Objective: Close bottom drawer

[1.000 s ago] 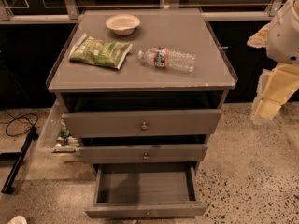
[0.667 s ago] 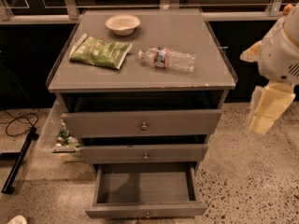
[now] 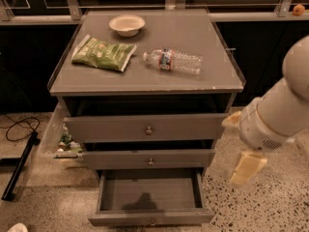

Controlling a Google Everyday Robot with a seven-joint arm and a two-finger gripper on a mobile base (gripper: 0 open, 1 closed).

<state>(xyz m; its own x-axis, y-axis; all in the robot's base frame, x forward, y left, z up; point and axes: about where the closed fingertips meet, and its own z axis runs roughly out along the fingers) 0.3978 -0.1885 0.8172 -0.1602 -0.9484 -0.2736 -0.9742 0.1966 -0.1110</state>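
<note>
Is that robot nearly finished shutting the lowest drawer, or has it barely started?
Barely started. Done: nothing; the bottom drawer stands pulled far out. In hand: the robot's hand hangs beside the cabinet, on the picture's right, touching nothing. Left: bring it to the drawer front and push it shut.

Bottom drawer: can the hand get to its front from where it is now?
Probably yes. The bottom drawer stands pulled out, and the hand hangs just right of the cabinet, near the drawer's right side. Only floor shows between them.
</note>
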